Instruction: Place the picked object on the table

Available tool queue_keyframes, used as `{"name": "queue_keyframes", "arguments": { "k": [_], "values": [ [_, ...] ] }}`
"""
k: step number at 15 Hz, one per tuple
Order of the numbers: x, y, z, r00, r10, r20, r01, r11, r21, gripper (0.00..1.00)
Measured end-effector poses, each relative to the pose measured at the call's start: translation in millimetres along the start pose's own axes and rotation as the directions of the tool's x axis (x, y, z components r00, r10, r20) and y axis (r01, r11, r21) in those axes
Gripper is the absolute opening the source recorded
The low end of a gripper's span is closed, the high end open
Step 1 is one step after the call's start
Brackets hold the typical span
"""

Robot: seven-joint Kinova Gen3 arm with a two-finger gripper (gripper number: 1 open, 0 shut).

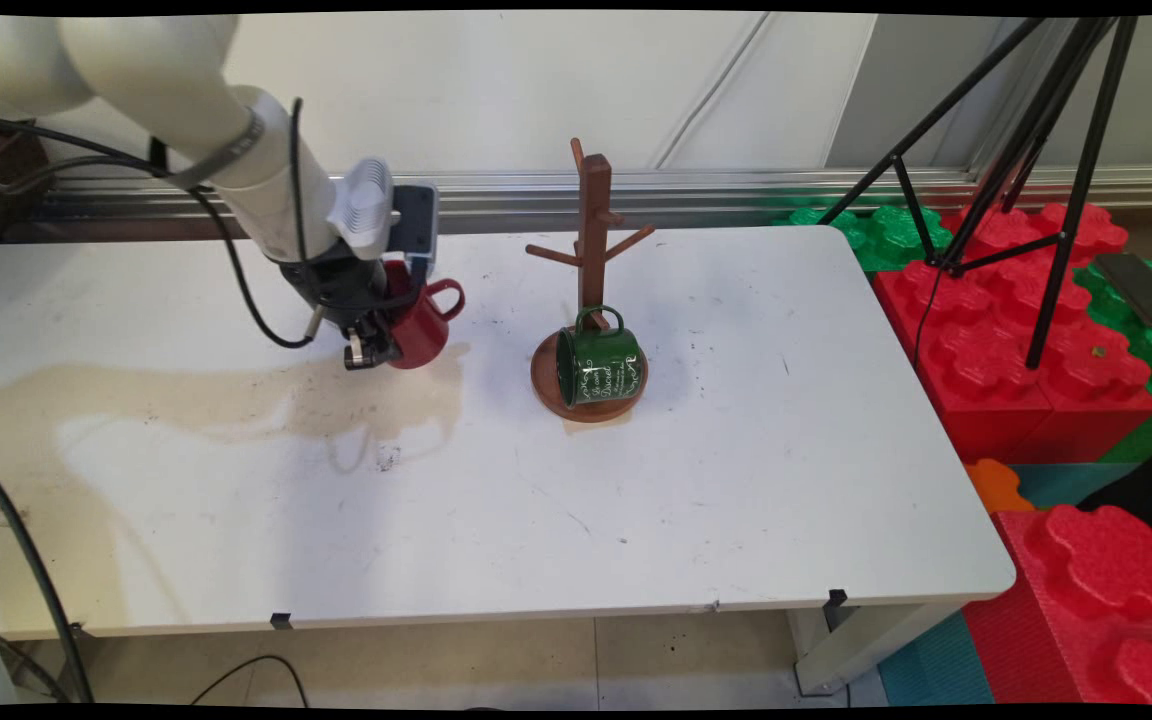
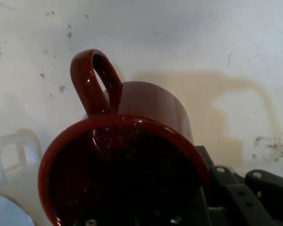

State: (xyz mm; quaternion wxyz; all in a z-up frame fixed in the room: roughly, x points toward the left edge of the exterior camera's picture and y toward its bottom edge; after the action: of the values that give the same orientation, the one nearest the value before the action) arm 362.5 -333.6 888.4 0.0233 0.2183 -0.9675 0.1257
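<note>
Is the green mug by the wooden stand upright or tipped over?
Tipped. The green mug lies on its side on the round base of the mug tree, its mouth facing left and its handle up against the post.

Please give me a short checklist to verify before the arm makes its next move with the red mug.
1. Hand grips the red mug by its rim: ok, one finger shows inside the mug.
2. Mug is off the table: ok, its shadow lies apart below.
3. Mug handle is free of the hand: ok.
4. Upper pegs of the wooden mug stand are free: ok.
5. Green mug stays clear: not ok, it lies on the stand's base.
6. Grip firmness: cannot tell.
</note>
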Motion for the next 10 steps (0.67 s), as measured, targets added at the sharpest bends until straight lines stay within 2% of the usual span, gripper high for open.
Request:
{"name": "queue_keyframes", "arguments": {
  "k": [10],
  "values": [
    [16,-17,43,0.997,0.001,0.082,0.004,0.998,-0.058,0.00]
  ]
}}
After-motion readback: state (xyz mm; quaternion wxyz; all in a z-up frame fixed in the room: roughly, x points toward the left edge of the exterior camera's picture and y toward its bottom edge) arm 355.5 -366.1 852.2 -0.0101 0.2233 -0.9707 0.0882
